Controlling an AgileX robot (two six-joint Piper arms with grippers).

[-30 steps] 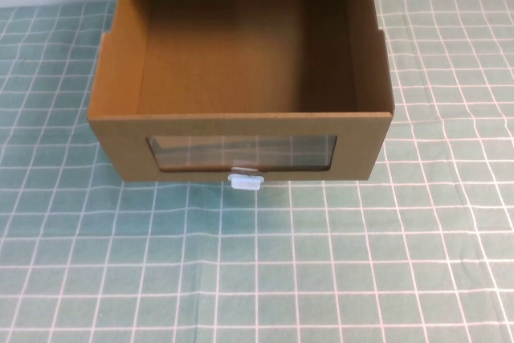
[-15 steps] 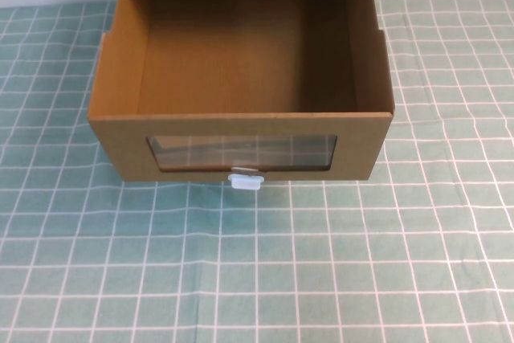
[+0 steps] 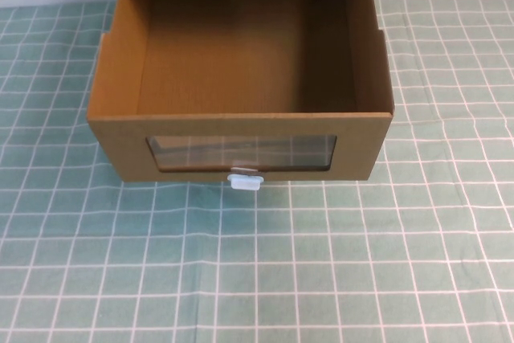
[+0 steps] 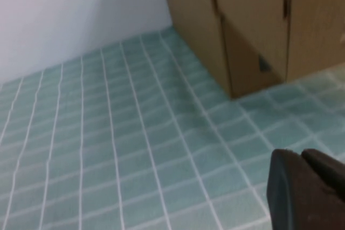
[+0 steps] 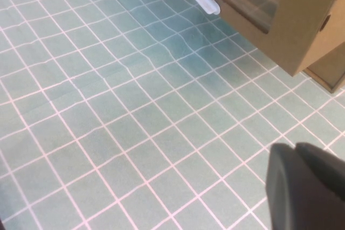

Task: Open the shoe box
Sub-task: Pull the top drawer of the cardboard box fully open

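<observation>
The left gripper hangs low over the cloth, its dark fingers pressed together with nothing between them. Ahead of it, well apart across bare cloth, is a side wall of the box, corrugated brown card with slotted seams.

In the high view neither gripper shows. The box stands at the far middle of the table. Its drawer is drawn out toward the robot, empty and open at the top, so the opening looks done or nearly so.

The front wall carries a clear window. A small white tab sits at the lower edge, just under the window.

The right gripper also hovers just above the cloth, closed and empty. The tab lies ahead of it, well apart, with the drawer's near corner nearer than the tab.

The box is judged light. It is thin card, stiff along the folds, but easy to dent if squeezed hard. With nothing in it, the whole box may skate on the cloth instead of the drawer sliding in its sleeve.

The window film looks flimsy and is no place to press. The tab is the place to take hold, pinched flat between the fingertips and pulled straight back, though smooth plastic that small may slip. The top rim of the front wall is a sturdier second choice.
</observation>
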